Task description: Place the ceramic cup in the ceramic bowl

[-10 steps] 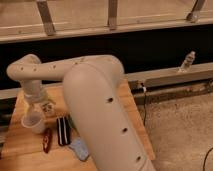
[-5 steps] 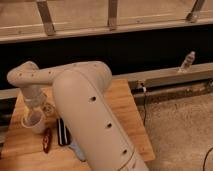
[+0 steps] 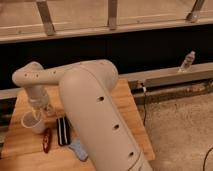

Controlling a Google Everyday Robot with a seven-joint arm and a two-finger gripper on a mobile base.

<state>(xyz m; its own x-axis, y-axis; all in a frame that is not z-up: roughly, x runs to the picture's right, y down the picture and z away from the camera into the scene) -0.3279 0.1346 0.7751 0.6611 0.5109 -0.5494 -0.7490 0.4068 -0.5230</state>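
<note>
table: matt wood, grain visible | arm: smooth matt cream plastic shell | ceramic cup: smooth off-white | claw: pale, at cup rim

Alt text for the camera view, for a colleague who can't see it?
The gripper sits at the rim of the ceramic cup, left on the wooden table; the arm fills the foreground. A black object lies beside it.

The scene is lit dimly and warmly from above. Soft highlights are thrown along the top of the pale arm. The gripper, near the left edge of the table, is lit more dully. The wall behind is left nearly black.
</note>
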